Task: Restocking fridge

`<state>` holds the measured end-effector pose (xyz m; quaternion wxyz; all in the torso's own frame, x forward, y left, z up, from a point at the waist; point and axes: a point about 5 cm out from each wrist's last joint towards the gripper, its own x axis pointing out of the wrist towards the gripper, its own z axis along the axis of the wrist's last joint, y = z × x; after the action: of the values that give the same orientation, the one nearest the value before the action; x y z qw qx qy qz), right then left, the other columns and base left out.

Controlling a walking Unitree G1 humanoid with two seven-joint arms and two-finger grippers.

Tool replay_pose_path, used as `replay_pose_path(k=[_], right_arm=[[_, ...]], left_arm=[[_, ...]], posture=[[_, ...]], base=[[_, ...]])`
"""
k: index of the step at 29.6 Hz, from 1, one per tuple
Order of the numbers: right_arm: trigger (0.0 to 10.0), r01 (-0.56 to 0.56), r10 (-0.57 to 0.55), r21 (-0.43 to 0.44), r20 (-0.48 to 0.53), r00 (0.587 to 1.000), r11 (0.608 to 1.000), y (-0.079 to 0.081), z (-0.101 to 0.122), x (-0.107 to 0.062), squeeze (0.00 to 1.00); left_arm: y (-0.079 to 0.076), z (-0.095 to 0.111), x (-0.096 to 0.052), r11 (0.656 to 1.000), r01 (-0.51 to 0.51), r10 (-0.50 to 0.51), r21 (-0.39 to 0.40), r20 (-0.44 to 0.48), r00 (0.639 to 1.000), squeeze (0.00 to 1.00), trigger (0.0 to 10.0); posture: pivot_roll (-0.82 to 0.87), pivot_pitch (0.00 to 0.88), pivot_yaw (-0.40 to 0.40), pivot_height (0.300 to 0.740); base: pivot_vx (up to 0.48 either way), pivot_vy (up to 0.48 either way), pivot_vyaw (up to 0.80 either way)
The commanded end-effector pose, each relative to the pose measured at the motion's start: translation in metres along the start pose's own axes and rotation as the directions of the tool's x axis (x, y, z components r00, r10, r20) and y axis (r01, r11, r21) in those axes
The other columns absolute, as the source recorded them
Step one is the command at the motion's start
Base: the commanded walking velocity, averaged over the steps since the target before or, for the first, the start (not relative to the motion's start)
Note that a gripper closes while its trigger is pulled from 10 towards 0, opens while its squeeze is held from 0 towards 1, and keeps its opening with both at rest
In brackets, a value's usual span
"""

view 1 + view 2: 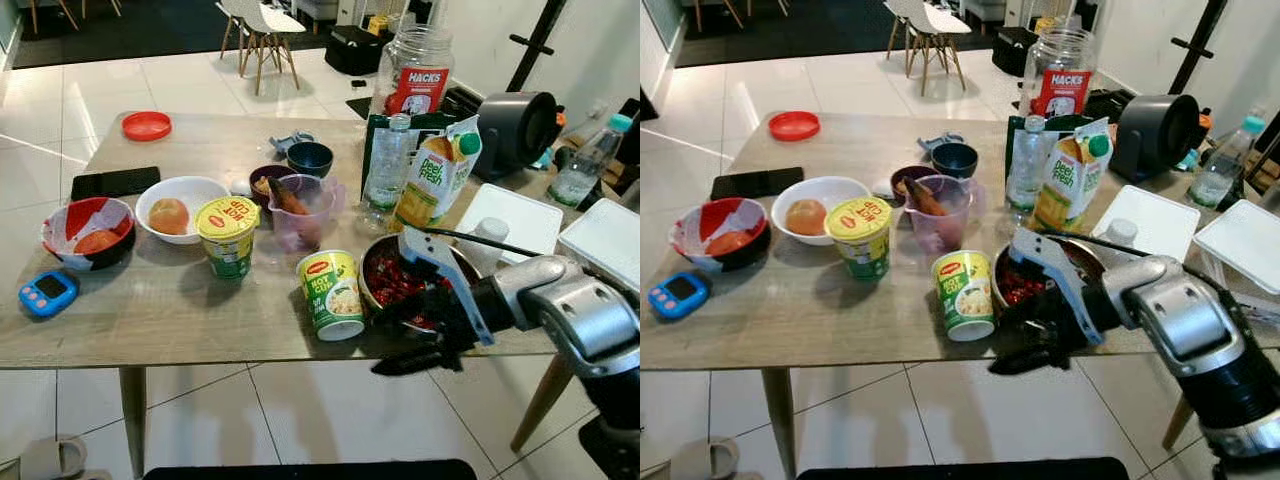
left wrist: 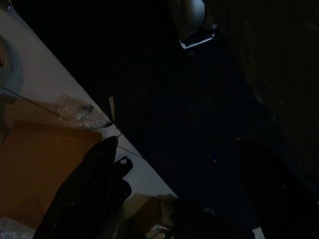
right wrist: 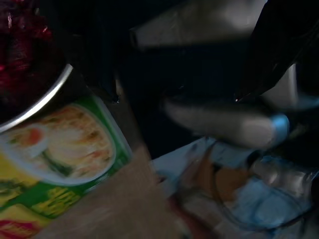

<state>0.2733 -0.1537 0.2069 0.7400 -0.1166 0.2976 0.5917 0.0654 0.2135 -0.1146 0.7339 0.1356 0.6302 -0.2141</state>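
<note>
Right now the right claw [image 1: 420,355] hangs at the worktop's [image 1: 170,320] near edge, toward its right end, just in front of the steel bowl [image 1: 385,290] of red stuff; its black fingers point left along that edge. They are parted wide, and they grip nothing. The tipped noodle cup [image 1: 333,293] lies just left of the fingertips, touching or nearly touching the bowl, its long axis running from the near edge back into the worktop, base toward the near edge. An upright cup [image 1: 228,236] stands further left, and a juice carton [image 1: 436,180] stands behind the bowl, leaning. Likely the tipped cup is the nearest thing to take, and the right arm is far closer to it; the left claw hangs idle in a dark view.

From the head, cup and bowl sit side by side. From the right wrist, the cup's green label [image 3: 60,154] comes close up beside the bowl rim [image 3: 35,107], with both fingertips to be made out.
</note>
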Motion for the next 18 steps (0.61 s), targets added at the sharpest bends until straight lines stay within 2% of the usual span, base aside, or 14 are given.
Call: replay_pose_path(k=[1, 6, 10, 18], right_arm=[[10.0, 0.053, -0.053, 0.015, 0.009, 0.999, 0.998, 0.002, 0.002, -0.002, 0.00], [10.0, 0.147, -0.152, 0.092, 0.049, 0.987, 0.985, 0.005, 0.007, 0.010, 0.00], [10.0, 0.203, -0.211, 0.125, 0.060, 0.976, 0.971, 0.003, 0.010, 0.014, 0.00], [10.0, 0.239, -0.254, 0.184, 0.066, 0.965, 0.953, 0.006, 0.010, 0.024, 0.00]], left_arm=[[-0.010, -0.009, 0.002, 0.999, 0.032, -0.032, -0.003, -0.031, 0.999, 0.00, 10.0], [-0.010, -0.009, 0.002, 0.999, 0.032, -0.032, -0.001, -0.030, 0.999, 0.00, 10.0], [-0.010, -0.009, 0.002, 1.000, 0.032, -0.032, -0.001, -0.030, 0.999, 0.00, 10.0], [-0.010, -0.009, 0.002, 1.000, 0.031, -0.031, -0.003, -0.031, 0.999, 0.00, 10.0]], posture=[[-0.11, 0.086, -0.091, 0.740], [-0.11, 0.077, -0.090, 0.740], [-0.11, 0.075, -0.090, 0.740], [-0.11, 0.082, -0.092, 0.740]], base=[[0.000, 0.000, 0.00], [0.000, 0.000, 0.00], [0.000, 0.000, 0.00], [0.000, 0.000, 0.00]])
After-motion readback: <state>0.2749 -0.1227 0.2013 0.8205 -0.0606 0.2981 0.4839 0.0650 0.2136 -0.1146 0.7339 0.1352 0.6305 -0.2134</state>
